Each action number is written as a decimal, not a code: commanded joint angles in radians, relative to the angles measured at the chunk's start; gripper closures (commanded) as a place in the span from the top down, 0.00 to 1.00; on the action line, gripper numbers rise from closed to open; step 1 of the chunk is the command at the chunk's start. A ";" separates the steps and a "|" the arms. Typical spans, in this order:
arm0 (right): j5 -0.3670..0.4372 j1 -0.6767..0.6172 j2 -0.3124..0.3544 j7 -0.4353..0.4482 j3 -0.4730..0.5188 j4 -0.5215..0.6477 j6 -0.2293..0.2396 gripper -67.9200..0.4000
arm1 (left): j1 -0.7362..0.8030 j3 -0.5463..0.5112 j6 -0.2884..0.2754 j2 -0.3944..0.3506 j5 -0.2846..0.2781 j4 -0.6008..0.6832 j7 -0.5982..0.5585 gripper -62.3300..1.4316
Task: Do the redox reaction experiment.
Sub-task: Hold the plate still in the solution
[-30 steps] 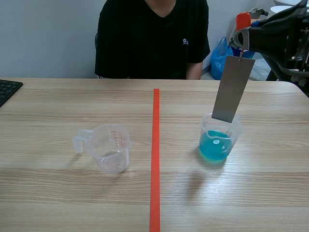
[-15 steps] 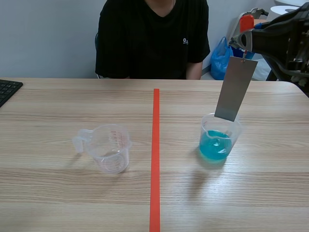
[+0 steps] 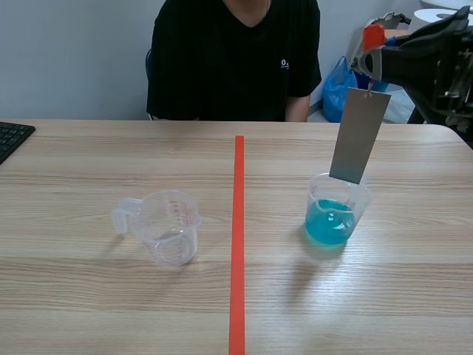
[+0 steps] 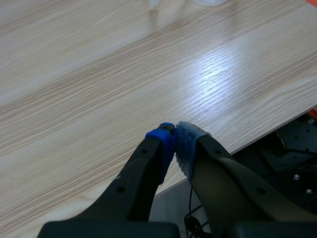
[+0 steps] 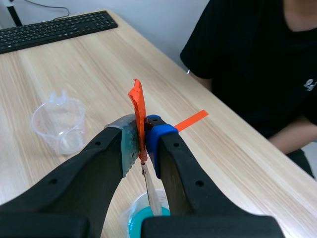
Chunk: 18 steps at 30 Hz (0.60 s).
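On the wooden table (image 3: 89, 296), the right gripper (image 5: 142, 135), clamped on the metal strip (image 3: 358, 137), has scarcely shifted it over the right-hand cup (image 3: 336, 214) of blue liquid, so dipping seems unfinished.

Left half: an empty clear cup (image 3: 168, 225) stands mid-worktop (image 3: 89, 296), with open wood around it.
Right half: a grey metal strip (image 3: 359, 135) hangs from the right gripper (image 3: 367, 63) over the blue-liquid cup (image 3: 334, 214), blocking approach from above.
Far edge: a person (image 3: 233, 59) sits close.
Far left corner: a keyboard (image 3: 11, 137).
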 commanded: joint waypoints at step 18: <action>-0.208 0.024 -0.093 0.168 -0.104 -0.169 0.007 0.02 | -0.011 -0.006 0.000 -0.015 -0.026 0.001 0.039 0.09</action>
